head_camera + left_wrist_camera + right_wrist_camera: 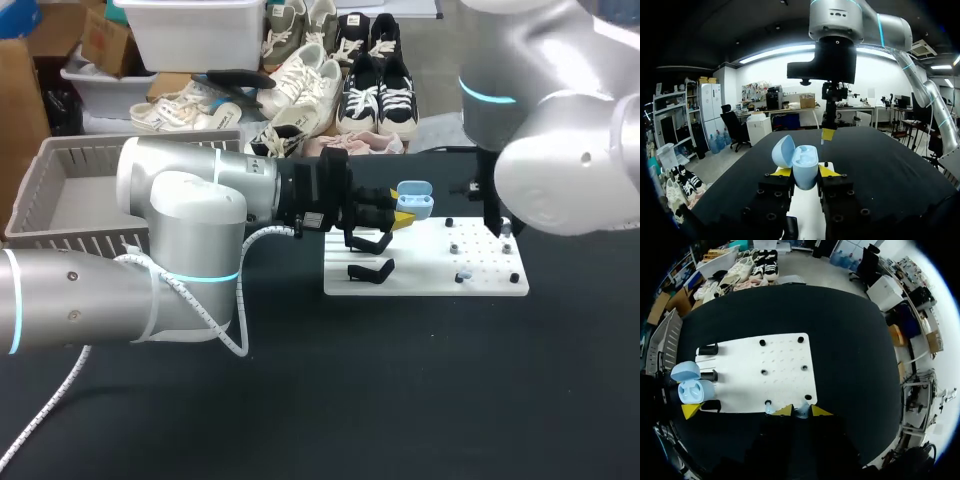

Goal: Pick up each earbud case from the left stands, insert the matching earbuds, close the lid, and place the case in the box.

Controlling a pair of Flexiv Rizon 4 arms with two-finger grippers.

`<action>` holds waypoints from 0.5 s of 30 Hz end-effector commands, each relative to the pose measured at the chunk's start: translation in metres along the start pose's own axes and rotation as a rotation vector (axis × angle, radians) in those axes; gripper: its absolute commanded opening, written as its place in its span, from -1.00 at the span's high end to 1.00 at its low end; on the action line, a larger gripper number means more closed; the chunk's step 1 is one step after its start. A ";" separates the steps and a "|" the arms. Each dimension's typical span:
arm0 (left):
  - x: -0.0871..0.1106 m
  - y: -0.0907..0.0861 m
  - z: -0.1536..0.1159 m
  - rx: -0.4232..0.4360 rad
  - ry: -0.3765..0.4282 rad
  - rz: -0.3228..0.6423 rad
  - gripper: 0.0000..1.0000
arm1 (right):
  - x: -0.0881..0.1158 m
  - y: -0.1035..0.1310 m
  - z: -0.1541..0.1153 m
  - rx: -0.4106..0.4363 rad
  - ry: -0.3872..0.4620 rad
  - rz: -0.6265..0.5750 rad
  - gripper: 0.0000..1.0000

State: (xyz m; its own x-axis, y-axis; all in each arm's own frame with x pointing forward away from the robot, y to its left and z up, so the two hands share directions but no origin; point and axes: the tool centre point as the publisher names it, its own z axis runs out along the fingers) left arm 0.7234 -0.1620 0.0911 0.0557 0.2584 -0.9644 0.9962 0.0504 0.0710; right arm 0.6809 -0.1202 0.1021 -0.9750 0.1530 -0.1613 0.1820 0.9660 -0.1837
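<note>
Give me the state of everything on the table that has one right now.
earbud case: lid open, upright between the left gripper's fingers.
left gripper: shut on the earbud case.
right gripper: shut on a small pale earbud, at the white board's edge.
box: upright, open-topped, beside the left arm.

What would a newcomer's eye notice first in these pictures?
First the light blue earbud case, its lid open, clamped between the yellow tips of the left gripper over the white board. Next the right gripper, over the board's right part, pinching a small pale earbud.
</note>
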 end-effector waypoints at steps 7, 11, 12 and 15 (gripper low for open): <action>0.000 -0.002 0.000 -0.006 -0.002 0.001 1.00 | 0.007 0.024 -0.051 0.022 0.005 0.215 1.00; 0.000 -0.002 0.000 -0.006 -0.002 0.001 1.00 | 0.005 0.038 -0.059 -0.002 -0.005 0.233 1.00; 0.000 -0.002 0.000 -0.006 -0.002 0.001 1.00 | 0.005 0.042 -0.062 -0.002 -0.008 0.238 1.00; 0.000 -0.002 0.000 -0.006 -0.002 0.001 1.00 | 0.003 0.053 -0.067 -0.015 -0.015 0.254 1.00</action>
State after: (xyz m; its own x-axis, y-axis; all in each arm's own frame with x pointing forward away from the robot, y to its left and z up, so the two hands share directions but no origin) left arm 0.7234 -0.1620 0.0911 0.0557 0.2584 -0.9644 0.9962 0.0504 0.0710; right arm 0.6791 -0.0609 0.1555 -0.8999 0.3834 -0.2079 0.4116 0.9043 -0.1137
